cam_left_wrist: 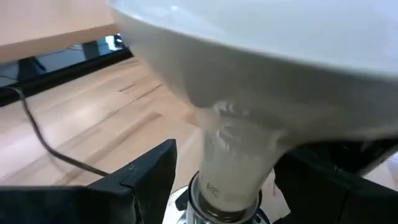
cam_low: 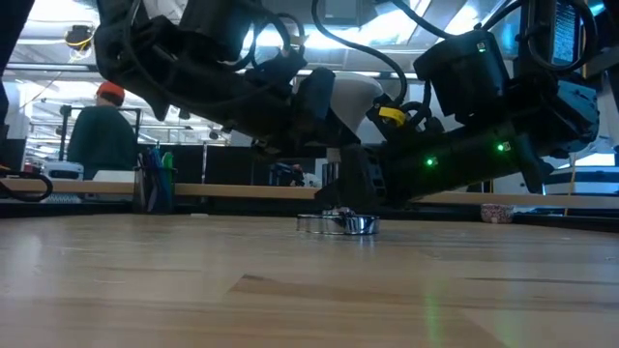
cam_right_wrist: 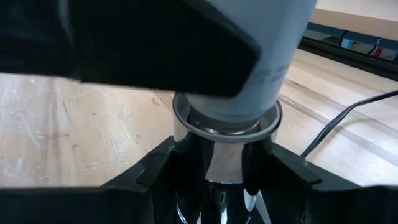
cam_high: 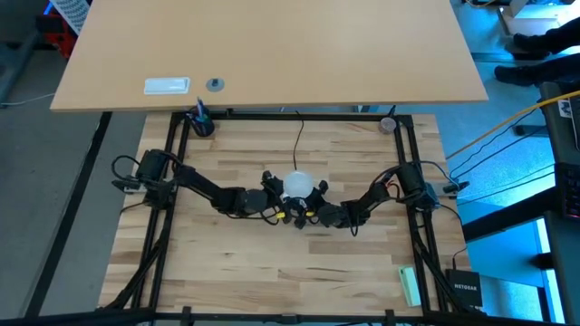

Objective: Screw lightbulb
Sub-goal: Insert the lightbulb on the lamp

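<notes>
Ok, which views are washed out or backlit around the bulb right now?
High view: the white frosted lightbulb glares to a blank spot. Low view: bright ceiling lights behind leave both arms as dark shapes. Left wrist view: the bulb fills the picture, soft at close range.

centre: crowded by 2 arms around lightbulb | cord behind | front boards: open

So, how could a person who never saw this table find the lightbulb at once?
Look at the middle of the wooden table, where the two dark arms meet. The lightbulb stands upright between the left gripper and right gripper, base down in the silver socket. It is the only white, round thing there.
</notes>
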Action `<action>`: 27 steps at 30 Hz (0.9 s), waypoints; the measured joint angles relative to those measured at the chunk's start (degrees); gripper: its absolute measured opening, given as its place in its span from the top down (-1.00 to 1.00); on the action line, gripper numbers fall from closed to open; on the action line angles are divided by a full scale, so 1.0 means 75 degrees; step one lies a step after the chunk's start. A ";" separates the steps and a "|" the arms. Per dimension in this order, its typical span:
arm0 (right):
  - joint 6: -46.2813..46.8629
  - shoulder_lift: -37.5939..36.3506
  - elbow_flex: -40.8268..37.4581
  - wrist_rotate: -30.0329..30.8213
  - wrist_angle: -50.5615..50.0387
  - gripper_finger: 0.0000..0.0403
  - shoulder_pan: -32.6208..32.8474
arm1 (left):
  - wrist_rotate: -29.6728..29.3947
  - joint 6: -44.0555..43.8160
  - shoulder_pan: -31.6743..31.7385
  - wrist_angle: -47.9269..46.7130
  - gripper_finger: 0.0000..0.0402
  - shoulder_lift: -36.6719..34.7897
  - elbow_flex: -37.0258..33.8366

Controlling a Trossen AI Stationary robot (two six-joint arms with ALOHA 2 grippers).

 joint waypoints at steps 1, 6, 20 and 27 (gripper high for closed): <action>0.0000 0.0000 0.0000 0.0000 0.0000 0.09 0.0000 | 0.0060 0.0000 0.0032 0.0000 -0.25 0.0000 0.0000; 0.0005 0.0003 0.0000 0.0000 0.0000 0.09 0.0003 | 0.0102 0.0129 0.0138 0.0038 -0.19 0.0000 0.0000; -0.0370 -0.0210 -0.0017 0.0161 0.0007 0.09 0.0156 | 0.0458 0.0358 -0.0046 0.0082 0.37 -0.0036 -0.0001; -0.0387 -0.0878 -0.0026 0.0135 0.0062 0.10 0.0359 | 0.0427 0.0734 -0.0350 0.0052 0.37 -0.0659 0.0000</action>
